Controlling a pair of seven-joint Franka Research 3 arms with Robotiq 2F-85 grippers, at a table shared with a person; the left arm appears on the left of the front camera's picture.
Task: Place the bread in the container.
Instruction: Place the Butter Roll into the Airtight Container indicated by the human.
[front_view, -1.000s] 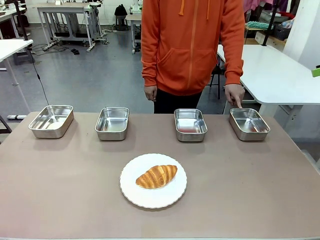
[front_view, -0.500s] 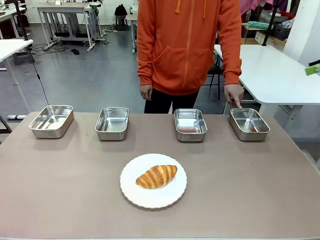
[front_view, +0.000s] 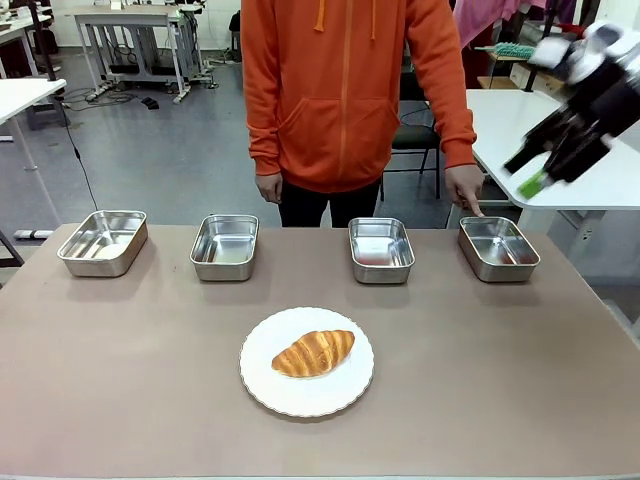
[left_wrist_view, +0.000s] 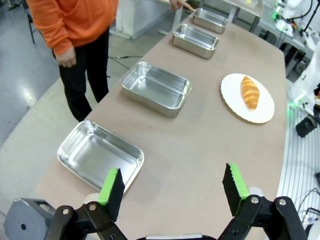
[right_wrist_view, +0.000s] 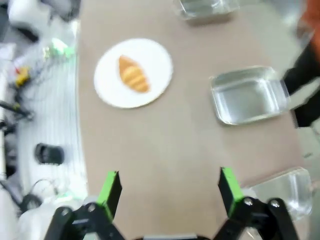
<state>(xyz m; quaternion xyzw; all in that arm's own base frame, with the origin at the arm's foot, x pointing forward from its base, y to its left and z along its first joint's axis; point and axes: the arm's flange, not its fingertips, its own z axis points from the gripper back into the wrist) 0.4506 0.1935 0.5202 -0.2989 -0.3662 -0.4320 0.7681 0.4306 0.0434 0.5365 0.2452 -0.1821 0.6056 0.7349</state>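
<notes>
**Left gripper** (left_wrist_view: 172, 189): black, two-finger, green pads. Jaws stood wide and held nothing. It hung high over the left end of the brown table (front_view: 120, 385).

**First pan** (front_view: 102, 242), **second pan** (front_view: 224, 246), **third pan** (front_view: 381, 249): shiny rectangular stainless-steel pans with rounded corners, set in a row along the far edge. All three were empty.

**Round white scalloped plate** (front_view: 300, 398): front centre, nearer the robot than the row of pans. It carried the bread (front_view: 313, 352), a golden-brown ridged croissant lying flat and untouched.

**Container** (front_view: 498, 248): the fourth, rightmost steel pan, empty. The person's hand (front_view: 466, 188), in an orange sleeve, pointed a finger at its far left corner. Whether the finger touched the rim could not be told.

**Right gripper** (front_view: 527, 172): blurred, in the air above and to the right of the container. Jaws stood wide and held nothing. The bread lay well apart from it, down and to the left.

**Step in hand:** judged to be the approach, with the pick not yet begun.

**Next move:** a descent over the plate with the open jaws set across the croissant's narrow width, then a gentle closing so the flaky crust is not crushed.
</notes>
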